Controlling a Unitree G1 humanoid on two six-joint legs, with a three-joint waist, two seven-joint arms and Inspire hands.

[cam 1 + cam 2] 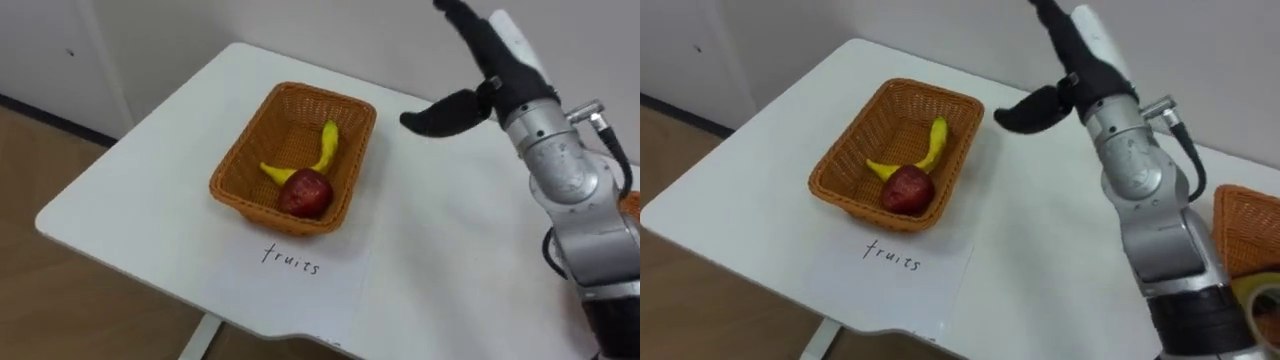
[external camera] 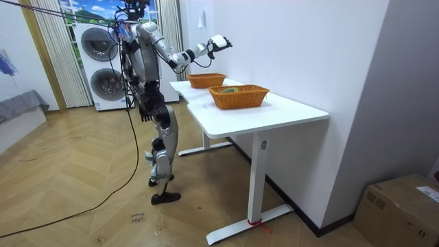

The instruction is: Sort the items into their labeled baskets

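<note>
A wicker fruit basket [image 1: 230,170] stands on the white table [image 1: 440,260], with a paper label [image 1: 292,259] in front of it. Inside lie a yellow banana [image 1: 318,152] and a red apple [image 1: 306,192]. My right hand [image 1: 485,70] is raised above the table to the right of this basket, open, fingers straight and empty. At the far right a second wicker basket [image 1: 1240,215] shows, with a roll of tape [image 1: 1262,290] at its lower edge. In the room view the second basket [image 2: 239,95] sits nearer the table's end, with something greenish in it.
I stand at the table's long side, a wall [image 1: 330,30] running behind it. Washing machines [image 2: 101,65] are behind me and a cardboard box [image 2: 401,209] is on the floor at the room view's right. Wooden floor [image 1: 60,300] lies beyond the table's left edge.
</note>
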